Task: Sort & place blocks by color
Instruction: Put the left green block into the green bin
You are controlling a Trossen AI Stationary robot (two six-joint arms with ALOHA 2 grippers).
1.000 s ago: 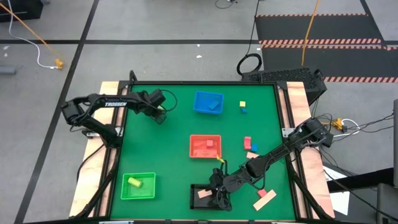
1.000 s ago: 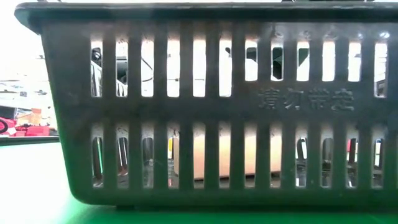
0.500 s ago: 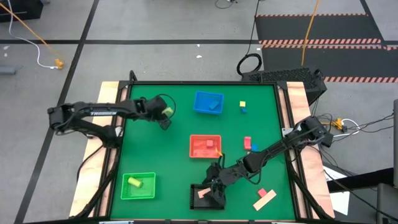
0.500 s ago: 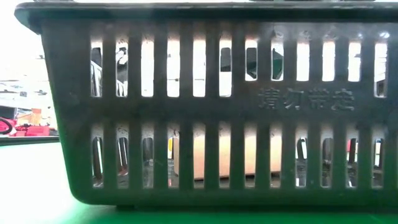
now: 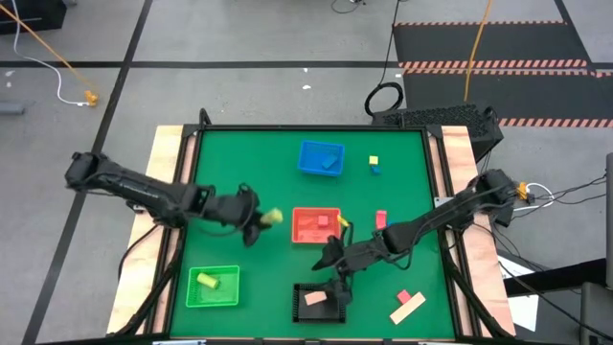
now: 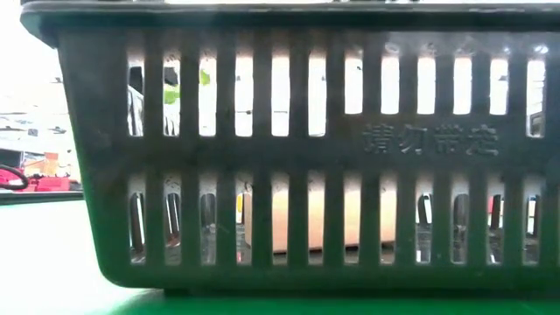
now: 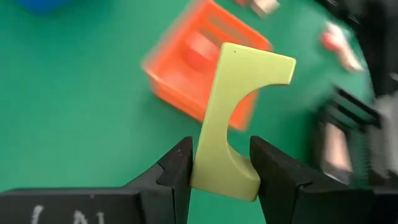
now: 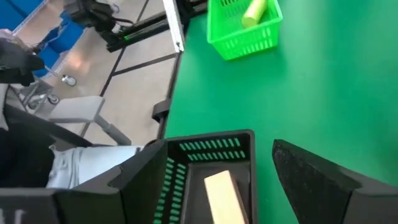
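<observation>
My left gripper [image 5: 261,220] hangs over the middle of the green table [image 5: 239,172], just left of the red bin [image 5: 315,225]. It is shut on a yellow arch block [image 7: 239,112], which also shows in the high view [image 5: 272,218]. My right gripper [image 5: 335,257] stands open with nothing between its fingers, above the far edge of the black bin [image 5: 319,302]. A tan block [image 8: 221,193] lies in that bin. The green bin [image 5: 213,286] holds a yellow block [image 5: 205,281]. Loose blocks lie at the right: yellow and blue cubes [image 5: 374,165], a pink block [image 5: 380,218], a tan bar [image 5: 407,309]. My left gripper pinches the arch block's near end [image 7: 221,177] between its two fingers. One finger [image 7: 177,171] is on the straight back, the other [image 7: 273,174] on the foot beside the curved cut. The fingers slant down from the table's left. The block sticks out past them, clear of the table.
The blue bin [image 5: 321,158] stands at the far middle. The black bin's slotted wall [image 6: 289,157] fills the low view. Bare green table lies at the far left and between the green and black bins.
My left gripper has swung from the table's far left toward the near middle, rising and turning, with the yellow arch block still between its fingers, and is now beside the red bin. My right gripper has risen out of the black bin toward the far side, still open; the tan block stays inside.
</observation>
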